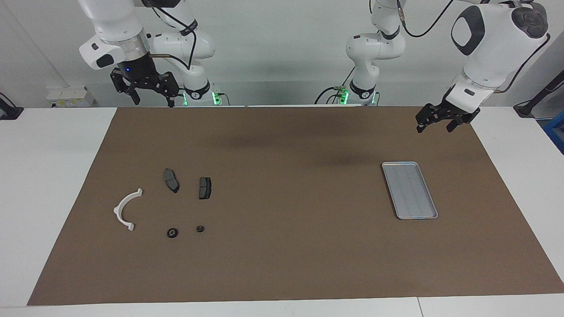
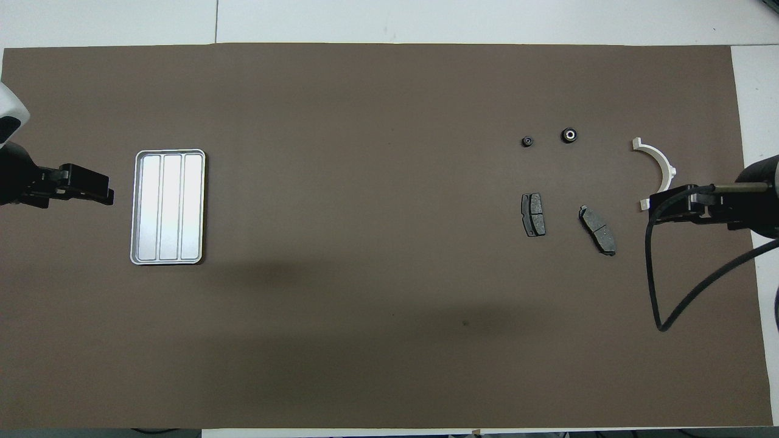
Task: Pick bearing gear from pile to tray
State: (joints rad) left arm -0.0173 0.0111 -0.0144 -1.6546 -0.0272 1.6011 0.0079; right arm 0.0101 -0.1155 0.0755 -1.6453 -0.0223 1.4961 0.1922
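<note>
The pile lies on the brown mat toward the right arm's end: a white half-ring bracket (image 1: 125, 209) (image 2: 660, 163), two dark grey pads (image 1: 171, 180) (image 1: 205, 188), and two small black rings, which I take for the bearing gears. The larger ring (image 1: 172, 232) (image 2: 569, 135) and the smaller ring (image 1: 200, 229) (image 2: 527, 142) lie farthest from the robots. The grey ridged tray (image 1: 410, 190) (image 2: 168, 207) sits toward the left arm's end with nothing in it. My right gripper (image 1: 153, 102) (image 2: 654, 204) hangs open and high, apart from the pile. My left gripper (image 1: 434, 128) (image 2: 103, 193) hangs open in the air beside the tray.
The brown mat (image 1: 282, 246) covers most of the white table. A black cable (image 2: 654, 274) loops down from the right arm. Between the pile and the tray there is only bare mat.
</note>
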